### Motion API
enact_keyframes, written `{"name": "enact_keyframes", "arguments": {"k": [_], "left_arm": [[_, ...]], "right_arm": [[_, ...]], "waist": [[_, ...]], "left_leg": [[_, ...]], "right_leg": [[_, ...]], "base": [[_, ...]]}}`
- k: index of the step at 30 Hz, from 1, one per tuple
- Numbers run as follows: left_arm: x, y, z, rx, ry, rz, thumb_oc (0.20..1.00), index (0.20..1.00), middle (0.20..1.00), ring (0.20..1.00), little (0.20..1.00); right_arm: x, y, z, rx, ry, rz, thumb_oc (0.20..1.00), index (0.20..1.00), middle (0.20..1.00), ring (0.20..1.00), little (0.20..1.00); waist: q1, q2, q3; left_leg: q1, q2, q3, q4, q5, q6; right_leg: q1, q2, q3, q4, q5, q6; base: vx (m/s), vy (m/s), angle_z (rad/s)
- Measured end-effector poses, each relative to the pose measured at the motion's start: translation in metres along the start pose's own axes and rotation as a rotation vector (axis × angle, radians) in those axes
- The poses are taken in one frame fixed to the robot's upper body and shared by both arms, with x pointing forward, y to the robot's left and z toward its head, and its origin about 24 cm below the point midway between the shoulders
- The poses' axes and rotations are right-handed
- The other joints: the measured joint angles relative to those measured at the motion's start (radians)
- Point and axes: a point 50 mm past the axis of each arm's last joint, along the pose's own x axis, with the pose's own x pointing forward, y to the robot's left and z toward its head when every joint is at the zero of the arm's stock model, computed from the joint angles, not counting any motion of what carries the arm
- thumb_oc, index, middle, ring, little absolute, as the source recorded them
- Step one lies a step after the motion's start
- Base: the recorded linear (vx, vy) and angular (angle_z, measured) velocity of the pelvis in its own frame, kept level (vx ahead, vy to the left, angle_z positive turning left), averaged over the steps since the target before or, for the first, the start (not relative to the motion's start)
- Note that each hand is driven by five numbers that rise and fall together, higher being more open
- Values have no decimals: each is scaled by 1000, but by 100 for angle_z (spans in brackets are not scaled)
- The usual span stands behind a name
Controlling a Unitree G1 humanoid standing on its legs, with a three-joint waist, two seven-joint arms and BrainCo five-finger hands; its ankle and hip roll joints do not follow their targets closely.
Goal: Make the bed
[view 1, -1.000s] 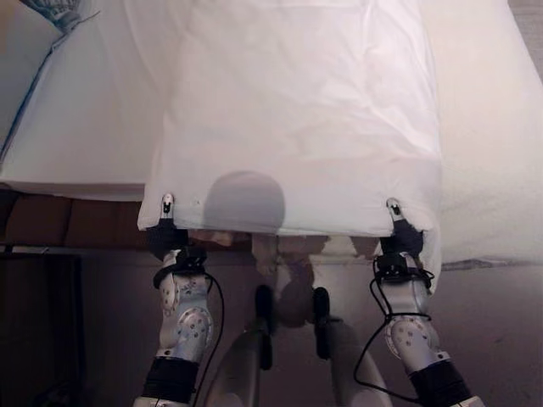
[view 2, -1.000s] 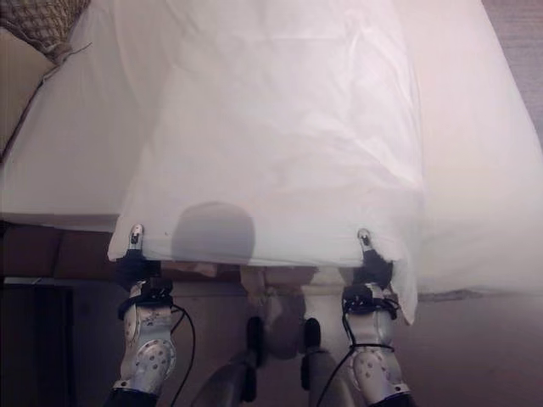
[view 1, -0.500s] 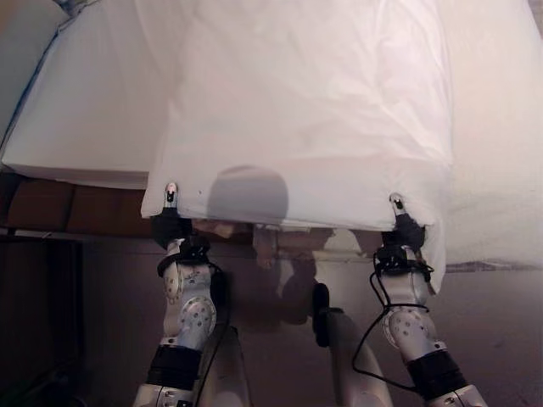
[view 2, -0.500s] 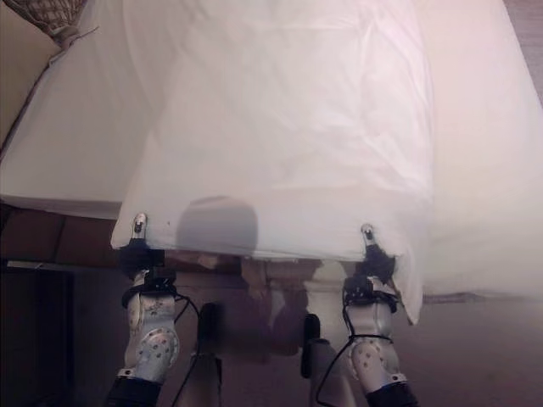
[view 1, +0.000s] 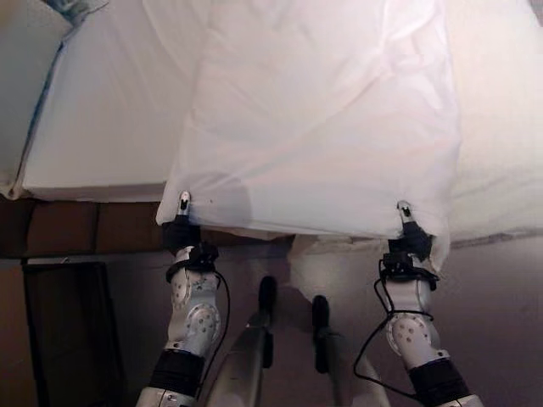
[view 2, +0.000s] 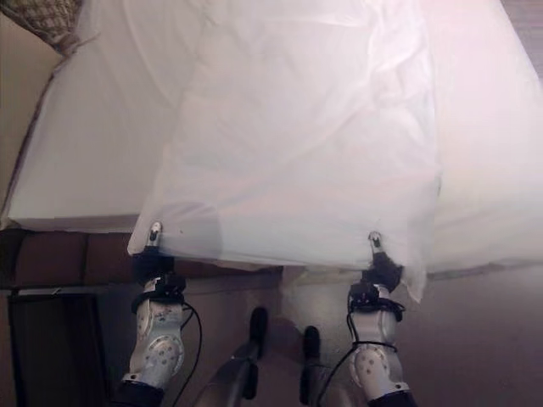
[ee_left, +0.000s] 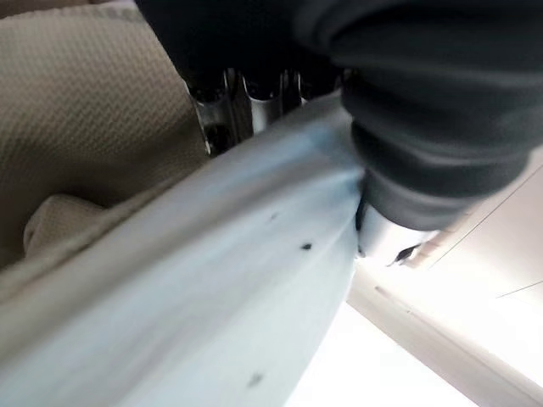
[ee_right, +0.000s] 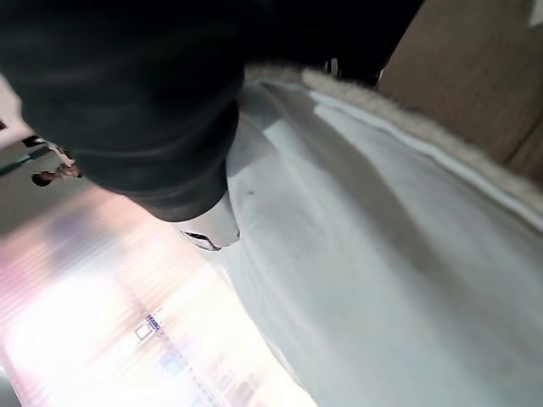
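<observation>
A white sheet (view 1: 322,110) lies lengthwise over the white mattress (view 1: 110,110), and its near edge hangs a little past the foot of the bed. My left hand (view 1: 180,231) pinches the sheet's near left corner, with one fingertip showing on top of the cloth. My right hand (view 1: 410,242) pinches the near right corner the same way. In the left wrist view the left hand (ee_left: 416,153) has its thumb pressed on the sheet (ee_left: 212,297), with the fingers (ee_left: 254,93) on the far side. The right wrist view has the right hand (ee_right: 144,110) closed over the sheet (ee_right: 382,254).
A brown bed base (view 1: 85,229) runs under the mattress at the left. A dark piece of furniture (view 1: 59,331) stands on the floor at the lower left. A patterned cushion (view 2: 47,17) lies at the far left corner of the bed.
The whole picture has shifted as the camera moved. Both hands keep their hold on the sheet's near corners, and the sheet lies much as before.
</observation>
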Motion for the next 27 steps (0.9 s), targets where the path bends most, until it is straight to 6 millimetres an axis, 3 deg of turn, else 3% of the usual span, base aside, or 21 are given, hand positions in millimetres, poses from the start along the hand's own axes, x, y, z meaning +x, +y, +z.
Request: {"name": "enact_keyframes", "arguments": {"k": [1,3,4,5,6,7,10,15,17,18,19,22,24,25,26,27], "left_arm": [[0,0,-1,3,5,-2,200,200,200,200,200],[-2,2,-2,6,13,3,200,200,200,200,200],[-2,0,-3,-4,14,2,200,200,200,200,200],[-3,1,-4,-11,21,11,200,200,200,200,200],[-5,1,-3,-21,24,6,200,200,200,200,200],[-6,0,-4,-27,27,2,200,200,200,200,200],[-8,-2,-8,-63,43,4,200,200,200,200,200],[-4,-6,-6,-71,37,-8,200,200,200,200,200],[-1,-10,-4,-69,28,-18,200,200,200,200,200],[0,-11,-3,-70,25,-14,200,200,200,200,200],[1,-12,-3,-67,21,-12,200,200,200,200,200],[0,-14,-4,-69,23,-12,200,200,200,200,200],[0,-16,-4,-52,18,-26,200,200,200,200,200],[1,-22,-8,-39,28,-47,200,200,200,200,200],[1,-24,-9,-40,34,-57,200,200,200,200,200],[1,-25,-10,-39,35,-58,200,200,200,200,200]], "right_arm": [[0,0,1,-4,-2,5,200,200,200,200,200],[0,-2,2,-16,0,7,200,200,200,200,200],[1,-2,2,-20,-1,11,200,200,200,200,200],[1,-2,3,-23,-1,10,200,200,200,200,200],[1,-5,1,-30,6,0,200,200,200,200,200],[-1,-8,1,-35,10,-10,200,200,200,200,200],[-1,-11,3,-47,7,-19,200,200,200,200,200],[10,1,9,-41,-25,12,200,200,200,200,200],[13,5,12,-41,-40,19,200,200,200,200,200],[16,8,13,-33,-49,21,200,200,200,200,200],[18,9,13,-31,-52,18,200,200,200,200,200],[17,5,12,-31,-52,-7,200,200,200,200,200],[18,4,12,-29,-59,-23,200,200,200,200,200],[19,0,16,-40,-80,-43,200,200,200,200,200],[20,-2,16,-40,-83,-58,200,200,200,200,200],[19,-5,14,-40,-79,-77,200,200,200,200,200]], "waist": [[8,4,2],[2,-3,12],[-4,1,17],[-3,6,19],[-5,8,19],[-6,9,18],[-5,16,14],[-6,14,13],[-4,-3,15],[-3,-3,14],[-4,-2,13],[-5,0,8],[-7,7,-7],[-9,15,-9],[-17,22,-14],[-35,22,-14]], "left_leg": [[1,0,-2,-2,3,-5],[8,-22,0,4,-2,-13],[11,-27,9,9,-9,-23],[12,-17,29,9,-22,-36],[13,16,98,27,-61,-74],[14,27,110,44,-68,-85],[2,42,123,111,-54,-89],[-27,44,89,190,-43,-117],[-35,101,-9,181,-70,-125],[-37,161,-62,148,-69,-133],[-35,220,-78,107,-69,-134],[-45,290,-49,77,-68,-134],[-55,268,-10,89,-66,-132],[-57,230,4,121,-33,-124],[-54,218,41,115,-40,-156],[-56,206,47,109,-44,-163]], "right_leg": [[-58,31,15,87,-24,-25],[-83,57,28,59,3,-41],[-74,51,18,56,26,-113],[-70,53,11,53,29,-120],[-48,61,-1,29,41,-141],[-35,64,-10,23,43,-145],[-2,67,-61,-3,41,-148],[20,39,-70,-7,43,-149],[21,30,-47,-10,47,-160],[20,31,-46,-10,48,-158],[19,38,-47,-9,47,-159],[-6,40,-61,-3,50,-151],[-37,23,-86,-2,55,-134],[-57,11,-93,17,48,-113],[-67,1,-97,32,42,-96],[-69,-18,-109,40,37,-82]], "base": [[-2,-34,4],[37,-81,22],[88,-115,28],[93,-94,12],[91,-78,7],[63,-71,24],[9,-23,32],[24,56,10],[-3,175,0],[-1,268,-11],[2,351,-17],[-42,420,-26],[-36,428,-13],[23,425,11],[61,368,36],[27,221,36]]}}
